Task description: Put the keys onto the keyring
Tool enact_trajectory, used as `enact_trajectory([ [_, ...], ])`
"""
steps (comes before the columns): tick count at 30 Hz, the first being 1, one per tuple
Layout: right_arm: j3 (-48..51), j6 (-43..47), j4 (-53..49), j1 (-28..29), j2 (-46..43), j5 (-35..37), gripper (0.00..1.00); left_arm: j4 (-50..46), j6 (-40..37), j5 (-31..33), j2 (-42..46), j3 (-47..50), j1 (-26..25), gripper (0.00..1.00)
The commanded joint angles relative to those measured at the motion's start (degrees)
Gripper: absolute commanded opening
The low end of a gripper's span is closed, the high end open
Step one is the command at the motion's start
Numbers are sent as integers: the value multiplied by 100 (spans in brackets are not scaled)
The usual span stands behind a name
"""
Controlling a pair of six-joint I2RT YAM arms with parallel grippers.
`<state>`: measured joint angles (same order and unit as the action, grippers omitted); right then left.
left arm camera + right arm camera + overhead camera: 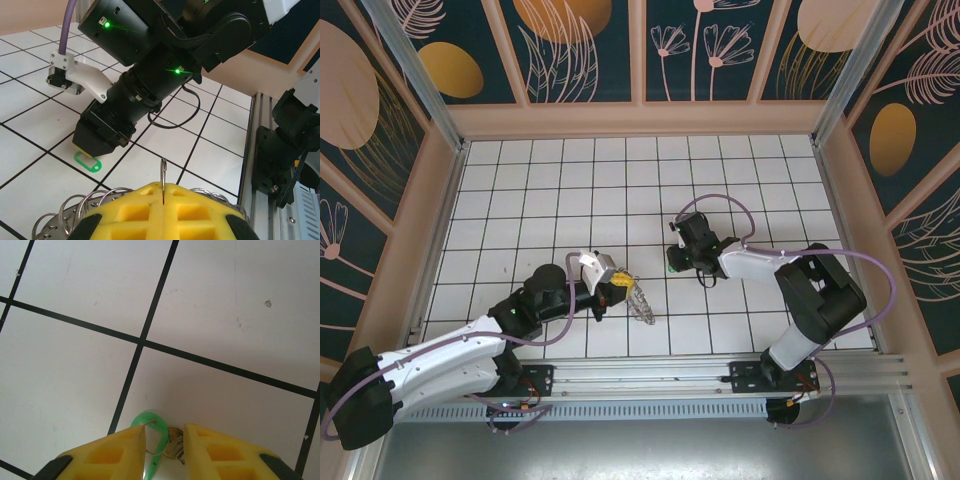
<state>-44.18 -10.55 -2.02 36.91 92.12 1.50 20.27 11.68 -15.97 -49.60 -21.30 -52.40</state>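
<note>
1. Pinching the keyring (163, 172) between yellow fingers pressed flat together, the left gripper (163, 186) holds the thin wire loop upright, as seen from the left wrist.
2. Grey metal keys (65, 214) and small loops fan out on either side of those closed fingers, low in the same view.
3. From above, the left gripper (618, 282) sits near the middle of the white tiled floor (560, 190), with the keyring (642, 303) jutting from its tip toward the right arm.
4. The right gripper (672, 264) points down at the floor, just beyond the keyring and apart from it.
5. The right wrist view shows the right gripper (165, 432) with its fingers (115, 455) parted, a gap between them.
6. The green key (156, 452) lies flat on a tile in that gap, its looped head beside one finger; whether they touch cannot be told.
7. The left wrist view places the green key (95, 166) on the floor directly under the right gripper's black body.
</note>
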Motion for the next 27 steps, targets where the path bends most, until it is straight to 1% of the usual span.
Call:
enact_trajectory([
  [1,-156,146,-249,96,169,194,29,144,19,-13,74,-182,34,0],
  [7,-520,204,-639,259,543,693,30,137,11,2,21,-190,31,0],
  [11,-616,181,-800,339,621,1064,29,96,-8,6,1,-208,29,0],
  [27,-635,9,-791,440,175,766,29,118,-17,-3,10,-173,32,0],
])
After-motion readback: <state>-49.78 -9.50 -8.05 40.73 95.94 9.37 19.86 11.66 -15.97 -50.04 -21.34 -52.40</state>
